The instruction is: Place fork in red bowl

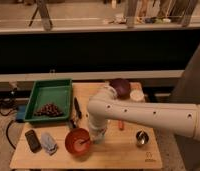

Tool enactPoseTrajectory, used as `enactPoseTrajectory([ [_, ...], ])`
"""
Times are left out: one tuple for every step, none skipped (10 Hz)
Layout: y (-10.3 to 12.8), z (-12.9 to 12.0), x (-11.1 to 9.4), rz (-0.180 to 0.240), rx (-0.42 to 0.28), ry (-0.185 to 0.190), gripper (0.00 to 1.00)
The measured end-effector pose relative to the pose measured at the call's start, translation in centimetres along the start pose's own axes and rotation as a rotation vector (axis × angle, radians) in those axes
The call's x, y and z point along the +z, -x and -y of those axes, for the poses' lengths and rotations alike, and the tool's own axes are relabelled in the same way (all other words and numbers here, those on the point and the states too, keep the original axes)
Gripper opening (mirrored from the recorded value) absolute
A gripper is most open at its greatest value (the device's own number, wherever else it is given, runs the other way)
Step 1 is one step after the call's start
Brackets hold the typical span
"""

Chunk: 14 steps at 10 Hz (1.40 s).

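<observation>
The red bowl (77,142) stands on the wooden table (123,152) near its front left. A slim pale fork (85,142) slants down into the bowl's right side, its upper end at my gripper (96,136). The gripper hangs just right of the bowl's rim, at the end of my white arm (143,114), which reaches in from the right. The wrist hides most of the gripper, so I cannot see whether it holds the fork.
A green tray (51,93) with dark pieces sits at back left. A black-handled utensil (77,107) lies beside it. A dark purple bowl (121,87), a white cup (137,95), an orange stick (120,124), a metal cup (141,138) and a black block (32,140) are also here.
</observation>
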Motion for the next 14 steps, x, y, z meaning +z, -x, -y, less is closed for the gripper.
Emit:
enactPoseTrajectory([
  [0.0,0.1,0.0,-0.003,-0.001,0.000,0.00],
  [0.1,0.2,0.0,-0.006,-0.002,-0.001,0.00],
  [0.3,0.3,-0.1,-0.010,-0.005,-0.002,0.00],
  [0.7,0.5,-0.1,-0.012,-0.009,-0.003,0.00],
  [0.9,0.6,-0.1,-0.015,-0.013,-0.003,0.00],
  [1.2,0.7,-0.2,-0.017,-0.017,-0.003,0.00],
  [1.3,0.8,-0.2,-0.020,-0.019,-0.003,0.00],
  [1.3,0.9,-0.2,-0.022,-0.018,-0.005,0.00],
  [1.5,1.0,-0.2,-0.023,-0.021,-0.006,0.00],
  [1.7,1.2,-0.2,-0.025,-0.022,-0.007,0.00],
  [1.8,1.3,-0.2,-0.027,-0.023,-0.007,0.00],
  [2.0,1.5,-0.2,-0.029,-0.024,-0.008,0.00],
  [2.1,1.7,-0.1,-0.031,-0.023,-0.009,0.00],
  [2.2,1.7,-0.1,-0.033,-0.025,-0.009,0.00],
])
